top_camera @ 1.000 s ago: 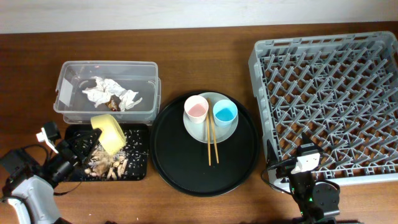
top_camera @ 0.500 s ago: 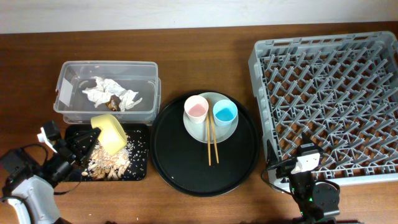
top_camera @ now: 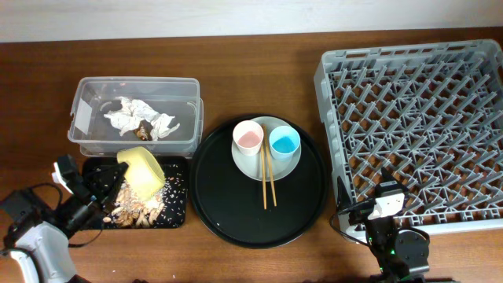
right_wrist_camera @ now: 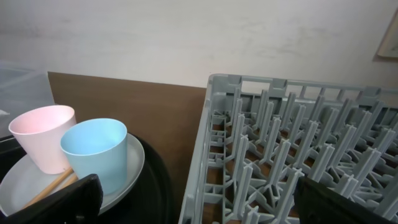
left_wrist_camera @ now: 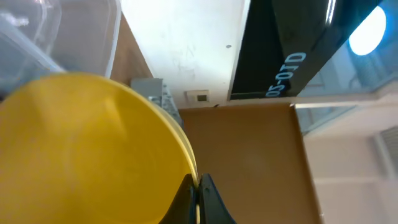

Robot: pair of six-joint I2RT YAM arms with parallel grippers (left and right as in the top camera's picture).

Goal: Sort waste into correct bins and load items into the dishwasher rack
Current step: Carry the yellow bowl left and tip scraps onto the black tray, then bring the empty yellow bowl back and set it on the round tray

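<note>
The grey dishwasher rack (top_camera: pixel 409 134) fills the right of the overhead frame and looks empty. At centre sits the round black tray (top_camera: pixel 224 208), and in the upper left the clear plastic box (top_camera: pixel 189 110) holds the crumpled tissues (top_camera: pixel 130 116). Below the box lies the shallow black tray (top_camera: pixel 179 212).

On the round tray the pale plate (top_camera: pixel 284 167) carries the pink cup (top_camera: pixel 247 137), the light-blue cup (top_camera: pixel 284 143) and the wooden chopsticks (top_camera: pixel 268 179).

My left hand (left_wrist_camera: pixel 198 191), in the lower left of the frame, is pinched tight on the rim of the yellow bowl (top_camera: pixel 141 169). I hold the bowl tilted over the shallow tray, with the brownish food scraps (top_camera: pixel 134 208) heaped beneath it. My right hand (right_wrist_camera: pixel 198 202) waits low by the rack's near corner, fingers spread wide and holding nothing.

I judge this to be the scrap-dumping step, close to done. Next I need to check that the bowl is empty. Then it has to go to the round black tray and be set down there, without brushing the cups on the way.
</note>
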